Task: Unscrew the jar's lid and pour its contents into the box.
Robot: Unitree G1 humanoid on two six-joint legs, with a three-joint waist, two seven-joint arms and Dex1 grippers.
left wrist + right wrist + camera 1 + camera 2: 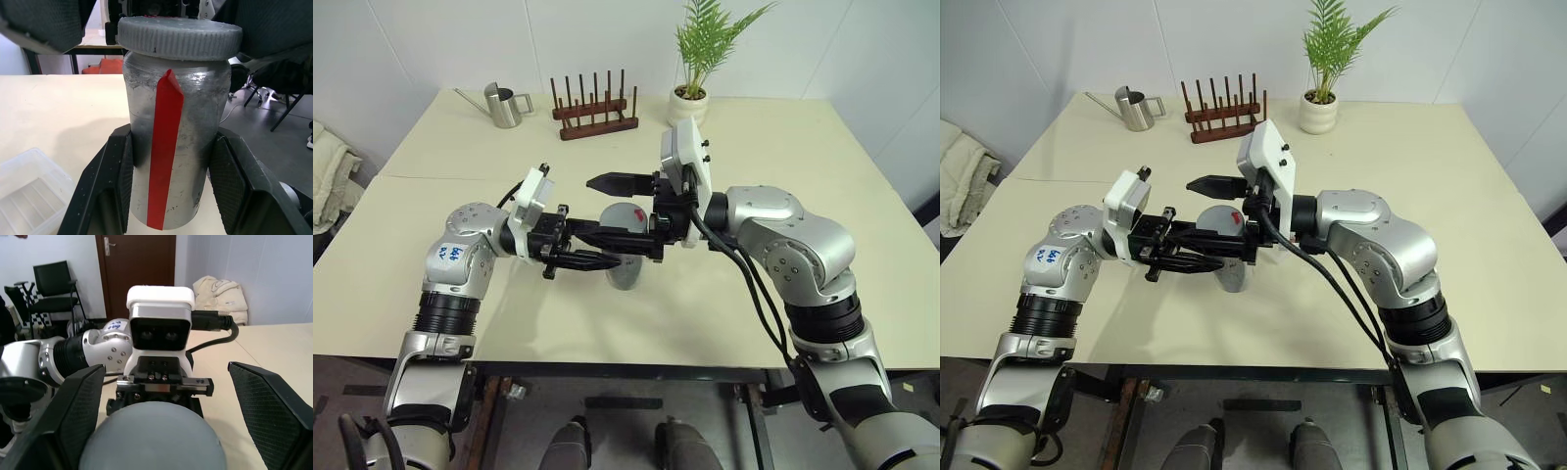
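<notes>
- Both grippers meet at my jar (171, 147): left gripper (171, 196) clamps its body.
- Right gripper (161, 396) spread wide, fingers flanking the lid (180, 36), not gripping.

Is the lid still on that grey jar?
On. The lid sits flush atop the jar, no gap showing under its ribbed rim.

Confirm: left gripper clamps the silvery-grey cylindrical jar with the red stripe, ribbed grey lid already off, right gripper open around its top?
Not quite. The ribbed grey lid is still on the silvery-grey cylindrical jar with the red stripe; the left wrist view shows it seated. The rest holds: the left gripper clamps the jar body, and the right gripper stands open around the lid.
</notes>
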